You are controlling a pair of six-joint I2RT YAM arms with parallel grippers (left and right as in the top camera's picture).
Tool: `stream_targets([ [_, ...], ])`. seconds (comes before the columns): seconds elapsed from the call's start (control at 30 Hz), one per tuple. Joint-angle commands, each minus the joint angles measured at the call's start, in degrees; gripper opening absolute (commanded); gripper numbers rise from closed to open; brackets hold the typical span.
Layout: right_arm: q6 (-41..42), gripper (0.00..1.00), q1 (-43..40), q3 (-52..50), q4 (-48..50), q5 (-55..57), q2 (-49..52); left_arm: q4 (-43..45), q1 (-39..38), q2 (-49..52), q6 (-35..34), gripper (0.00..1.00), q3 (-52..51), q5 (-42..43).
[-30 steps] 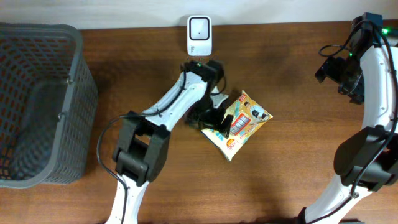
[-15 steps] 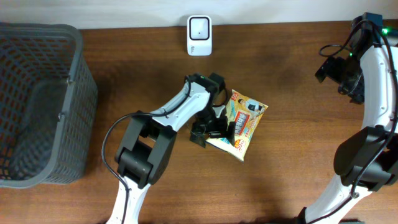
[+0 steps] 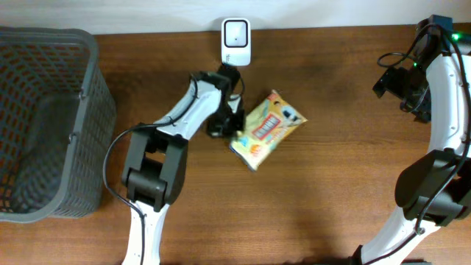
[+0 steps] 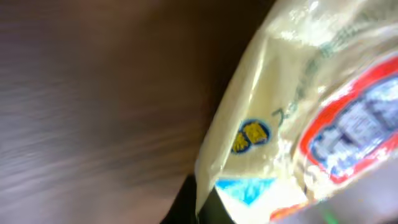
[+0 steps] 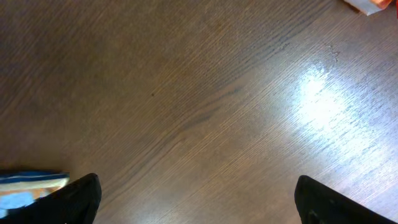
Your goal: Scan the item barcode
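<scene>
The step in hand was the pick-up and presentation: the left gripper (image 3: 225, 125) was clenched on the left end of the snack packet (image 3: 266, 129), and the left wrist view showed the packet's sealed seam running down into a dark finger (image 4: 184, 204) at the bottom of the picture. The packet sat near the barcode scanner (image 3: 235, 41), below it and to its right, with its printed yellow front turned up toward the overhead camera. Whether it rested on the wooden table (image 3: 331, 191) or was lifted just clear of it could not be told. No barcode was visible on the side that showed, so it probably lay on the underside. The next move therefore called for raising the packet, turning that hidden side toward the scanner's window, and holding it flat enough to read, since the soft film would sag from a single pinch. The right gripper (image 5: 196, 186) was spread wide and empty, well apart at the table's far right.
</scene>
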Motion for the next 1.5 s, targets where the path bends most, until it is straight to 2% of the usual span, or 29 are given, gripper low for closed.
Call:
stream_targets([
  [0.0, 0.26, 0.99, 0.22, 0.61, 0.02, 0.48, -0.09, -10.69, 1.20, -0.15, 3.21, 0.00, 18.32, -30.71],
  [0.03, 0.26, 0.99, 0.22, 0.61, 0.02, 0.48, -0.09, -15.02, 1.18, -0.15, 2.67, 0.00, 24.81, -42.60],
  [0.07, 0.28, 0.99, 0.22, 0.61, 0.02, 0.48, -0.09, -17.68, 1.14, -0.15, 1.18, 0.00, 28.52, -50.34],
  [0.17, 0.26, 0.99, 0.22, 0.61, 0.02, 0.48, -0.09, -21.86, 1.16, -0.15, -1.11, 0.00, 32.63, -65.07],
  [0.2, 0.28, 0.99, 0.22, 0.61, 0.02, 0.48, -0.09, -24.59, 1.16, -0.13, -8.76, 0.00, 32.61, -70.10],
  [0.27, 0.28, 0.99, 0.22, 0.61, 0.02, 0.48, -0.09, -30.32, 1.16, -0.13, -19.30, 0.00, 32.61, -76.46],
  [0.33, 0.28, 0.99, 0.22, 0.61, 0.02, 0.48, -0.09, -32.44, 1.25, -0.11, -21.55, 0.00, 32.41, -72.65],
  [0.43, 0.26, 0.99, 0.22, 0.61, 0.02, 0.48, -0.09, -32.57, -0.02, 0.00, -21.51, 0.00, 25.29, -59.01],
  [0.5, 0.26, 0.99, 0.22, 0.61, 0.02, 0.48, -0.09, -32.57, -2.78, 0.00, -21.49, 0.00, 21.97, -52.59],
  [0.63, 0.28, 0.99, 0.22, 0.61, 0.02, 0.48, -0.09, -31.04, -11.41, -0.02, -21.42, 0.00, 21.46, -45.16],
  [0.73, 0.26, 0.99, 0.22, 0.61, 0.02, 0.48, -0.09, -23.78, -17.77, -0.02, -13.38, 0.02, 21.46, -33.86],
  [0.77, 0.28, 0.99, 0.22, 0.61, 0.02, 0.48, -0.09, -21.92, -18.95, -0.02, -13.22, 0.31, 21.46, -31.50],
  [0.8, 0.26, 0.99, 0.22, 0.61, 0.02, 0.48, -0.09, -20.48, -20.11, -0.02, -13.20, 0.40, 21.46, -29.51],
  [0.83, 0.26, 0.99, 0.22, 0.61, 0.02, 0.48, -0.09, -19.61, -20.26, -0.02, -13.22, 0.41, 21.46, -29.09],
  [0.93, 0.28, 0.99, 0.22, 0.61, 0.02, 0.48, -0.09, -15.89, -19.71, -0.02, -11.85, 0.38, 21.46, -29.11],
  [1.0, 0.26, 0.98, 0.22, 0.63, 0.02, 0.48, -0.09, -10.56, -18.18, -0.02, -5.97, 0.40, 22.12, -30.49],
  [1.07, 0.26, 0.99, 0.22, 0.63, 0.02, 0.48, -0.09, -9.57, -16.17, -0.02, -5.92, 0.38, 25.75, -29.27],
  [1.17, 0.28, 0.99, 0.22, 0.61, 0.02, 0.48, -0.09, -9.01, -11.39, -0.09, -4.26, 0.41, 31.19, -30.18],
  [1.2, 0.26, 0.99, 0.22, 0.61, 0.02, 0.48, -0.09, -7.72, -8.92, 0.00, -4.26, 0.35, 31.10, -30.16],
  [1.23, 0.28, 0.99, 0.22, 0.61, 0.02, 0.48, -0.09, -6.27, -6.05, 0.63, -4.26, 0.18, 30.93, -26.80],
  [1.3, 0.26, 0.99, 0.22, 0.61, 0.02, 0.48, -0.09, -4.74, -4.07, 2.95, -4.26, 0.01, 30.93, -18.51],
  [1.37, 0.26, 0.99, 0.22, 0.61, 0.02, 0.48, -0.09, -2.08, -4.66, 7.17, -4.20, 0.00, 30.88, -15.91],
  [1.4, 0.28, 0.99, 0.22, 0.61, 0.02, 0.48, -0.09, -0.55, -5.27, 9.70, -2.71, 0.06, 30.88, -16.26],
  [1.47, 0.26, 0.99, 0.22, 0.63, 0.02, 0.48, -0.09, 1.25, -5.90, 13.29, 0.52, 0.09, 30.91, -18.23],
])
